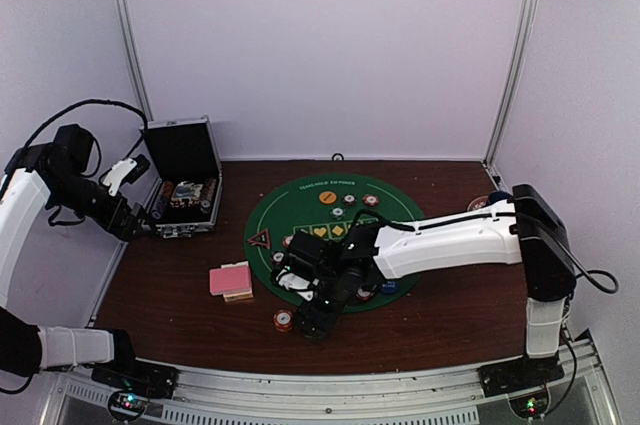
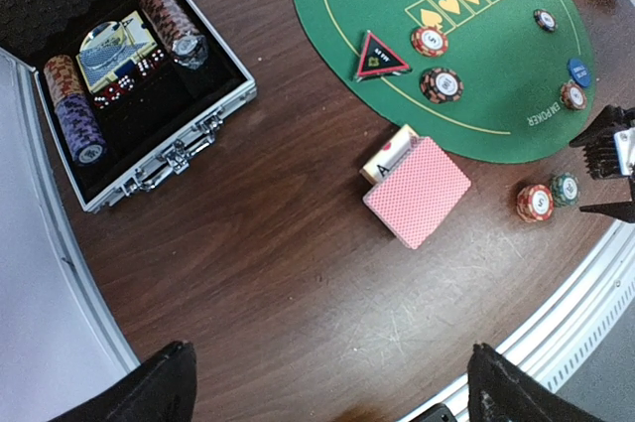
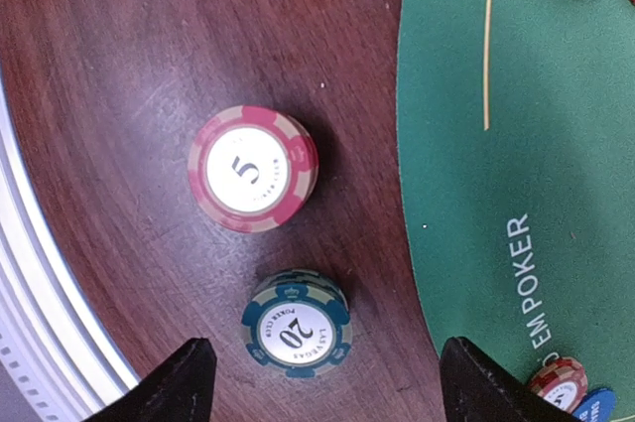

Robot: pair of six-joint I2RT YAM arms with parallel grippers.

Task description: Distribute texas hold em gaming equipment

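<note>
Right wrist: right gripper (image 3: pixel 325 345) is spread but closing over red chip (image 3: pixel 253 169) and green chip (image 3: pixel 298 323), seemingly a player's stake; left gripper (image 2: pixel 329 352) likewise released.

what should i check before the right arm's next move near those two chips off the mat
1. right end effector open, nothing held: ok
2. red 5 chip and green 20 chip apart on the wood, off the green mat: ok
3. single chips or short stacks: cannot tell
4. pink-backed cards lie apart from both chips: ok
5. left end effector open, over by the case: ok
</note>
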